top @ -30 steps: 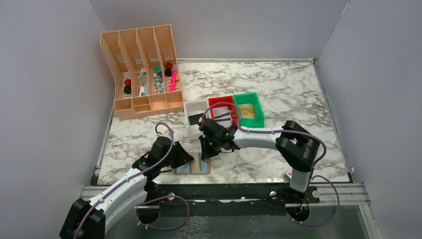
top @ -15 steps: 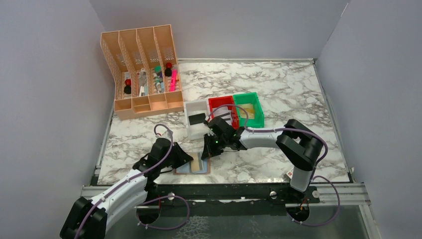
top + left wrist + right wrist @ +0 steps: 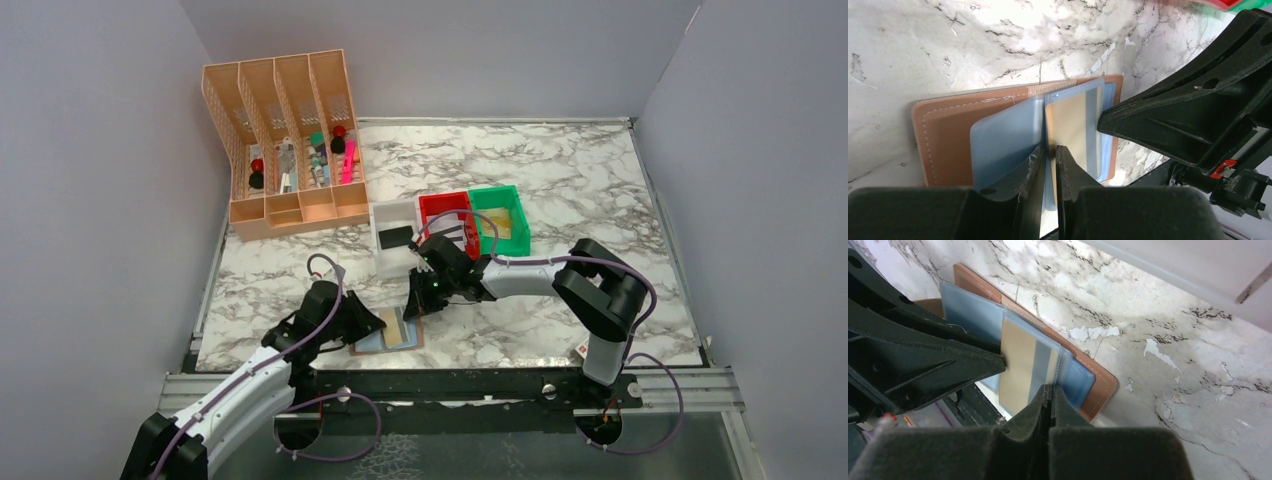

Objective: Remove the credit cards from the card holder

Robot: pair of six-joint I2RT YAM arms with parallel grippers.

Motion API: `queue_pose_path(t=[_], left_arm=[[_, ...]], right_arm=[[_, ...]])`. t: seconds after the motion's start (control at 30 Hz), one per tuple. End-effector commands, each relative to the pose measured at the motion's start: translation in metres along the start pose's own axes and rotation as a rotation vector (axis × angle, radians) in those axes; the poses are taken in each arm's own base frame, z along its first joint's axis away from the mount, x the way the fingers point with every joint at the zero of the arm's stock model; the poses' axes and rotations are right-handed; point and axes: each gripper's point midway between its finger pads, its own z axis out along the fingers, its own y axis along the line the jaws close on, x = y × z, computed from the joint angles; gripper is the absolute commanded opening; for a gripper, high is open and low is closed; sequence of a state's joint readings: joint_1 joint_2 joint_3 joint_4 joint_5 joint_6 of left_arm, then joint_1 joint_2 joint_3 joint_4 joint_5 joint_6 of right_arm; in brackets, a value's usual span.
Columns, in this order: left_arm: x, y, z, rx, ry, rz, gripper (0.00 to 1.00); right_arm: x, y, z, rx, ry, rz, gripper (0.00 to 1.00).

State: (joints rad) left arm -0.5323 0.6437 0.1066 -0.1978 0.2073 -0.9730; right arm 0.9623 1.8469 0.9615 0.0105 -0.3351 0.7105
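The brown card holder (image 3: 366,341) lies open at the table's near edge, pale blue inner sleeves up. It also shows in the left wrist view (image 3: 943,135) and the right wrist view (image 3: 1100,385). A tan-gold credit card (image 3: 397,328) with a grey stripe sits in a raised sleeve (image 3: 1070,120) (image 3: 1018,365). My left gripper (image 3: 375,322) (image 3: 1050,152) is slightly open around the sleeve's edge from the left. My right gripper (image 3: 414,310) (image 3: 1050,389) is shut on the card's opposite edge. Each gripper's fingers show in the other's view (image 3: 1158,115) (image 3: 948,365).
A white bin (image 3: 393,212) holding a dark card (image 3: 396,238), a red bin (image 3: 445,202) and a green bin (image 3: 497,191) with a tan card (image 3: 502,222) stand behind the card holder. A peach desk organiser (image 3: 285,150) stands at the back left.
My right wrist shifted slightly to the right a second ago, its tip staying at the card. My left arm has settled slightly lower. The tan card shows a little wider now.
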Motion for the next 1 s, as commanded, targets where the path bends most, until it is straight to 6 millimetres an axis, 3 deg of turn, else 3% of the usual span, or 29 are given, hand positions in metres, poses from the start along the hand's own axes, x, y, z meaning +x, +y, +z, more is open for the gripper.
queue_pose_path(t=[0.0,0.1,0.4,0.63,0.97], left_arm=[[0.003,0.013,-0.003,-0.082,0.012,-0.010,0.22],[-0.001,0.007,-0.006,-0.078,0.010,-0.017,0.32],[0.005,0.009,-0.008,-0.118,0.039,-0.076,0.32],[0.014,0.010,-0.012,-0.130,0.056,-0.100,0.19],[0.016,0.011,-0.011,-0.143,0.072,-0.078,0.13]], right_arm=[[0.048,-0.072,0.013,0.240,0.116,0.035,0.01],[0.048,-0.073,0.013,0.243,0.116,0.037,0.01],[0.047,-0.072,0.013,0.241,0.113,0.036,0.01],[0.046,-0.072,0.014,0.239,0.116,0.035,0.01],[0.045,-0.069,0.015,0.226,0.117,0.032,0.01]])
